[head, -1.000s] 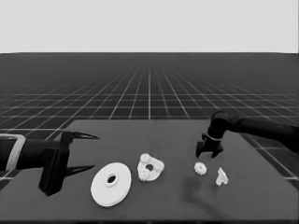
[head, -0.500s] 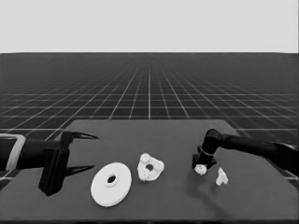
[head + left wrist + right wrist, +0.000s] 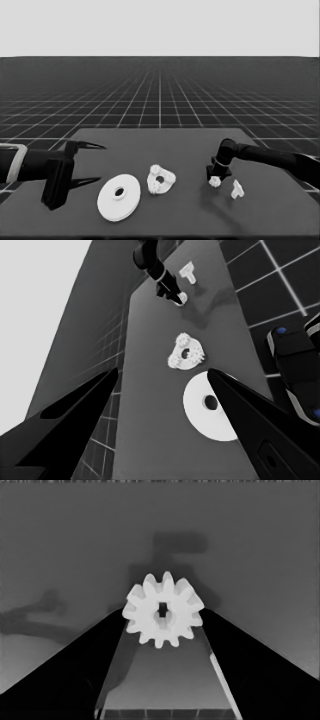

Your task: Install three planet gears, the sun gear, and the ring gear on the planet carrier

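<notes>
Pinching a gear [image 3: 163, 609] — still on the table [image 3: 165, 220] — is the right claw [image 3: 216, 180]; left claw [image 3: 98, 162] spread.

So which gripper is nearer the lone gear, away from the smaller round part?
The right gripper: its jaws sit on either side of the lone gear. The left gripper waits over the table's left end, beyond the larger round part.

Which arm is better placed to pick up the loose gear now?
Right. The right tool is down at the loose gear, a finger on each side. The left tool waits at the table's left end, far from it.
</notes>
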Controlling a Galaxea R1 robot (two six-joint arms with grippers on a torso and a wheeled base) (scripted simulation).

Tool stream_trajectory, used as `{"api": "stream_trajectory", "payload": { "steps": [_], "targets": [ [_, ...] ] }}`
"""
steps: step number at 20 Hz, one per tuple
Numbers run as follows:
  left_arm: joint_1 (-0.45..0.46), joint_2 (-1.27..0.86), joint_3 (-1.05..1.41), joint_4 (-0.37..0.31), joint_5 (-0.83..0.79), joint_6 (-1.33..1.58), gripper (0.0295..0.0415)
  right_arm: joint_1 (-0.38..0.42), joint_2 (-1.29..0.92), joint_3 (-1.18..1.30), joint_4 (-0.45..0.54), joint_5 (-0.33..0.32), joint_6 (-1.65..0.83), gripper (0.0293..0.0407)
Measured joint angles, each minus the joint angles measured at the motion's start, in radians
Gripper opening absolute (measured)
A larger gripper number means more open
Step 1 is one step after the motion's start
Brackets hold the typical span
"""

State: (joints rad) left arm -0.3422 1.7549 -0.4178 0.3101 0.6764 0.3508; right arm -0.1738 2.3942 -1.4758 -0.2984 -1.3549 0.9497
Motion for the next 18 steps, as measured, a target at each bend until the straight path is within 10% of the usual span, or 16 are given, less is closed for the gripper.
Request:
{"api": "stream_trajectory", "payload": {
  "steps": [3, 10, 12, 18],
  "targets": [
    [0.0, 0.0, 0.0, 0.0, 0.0, 0.0, 0.0385, 0.158, -0.054, 0.118, 0.121, -0.105, 0.042, 0.031],
    [0.0, 0.0, 0.0, 0.0, 0.0, 0.0, 0.0385, 0.201, -0.058, 0.127, 0.158, -0.129, 0.043, 0.031],
    [0.0, 0.0, 0.0, 0.0, 0.0, 0.0, 0.0385, 0.204, 0.314, 0.107, 0.132, -0.188, 0.445, 0.031],
    [0.0, 0.0, 0.0, 0.0, 0.0, 0.0, 0.0385, 0.204, 0.664, -0.22, 0.14, -0.184, 0.416, 0.031]
  ]
}}
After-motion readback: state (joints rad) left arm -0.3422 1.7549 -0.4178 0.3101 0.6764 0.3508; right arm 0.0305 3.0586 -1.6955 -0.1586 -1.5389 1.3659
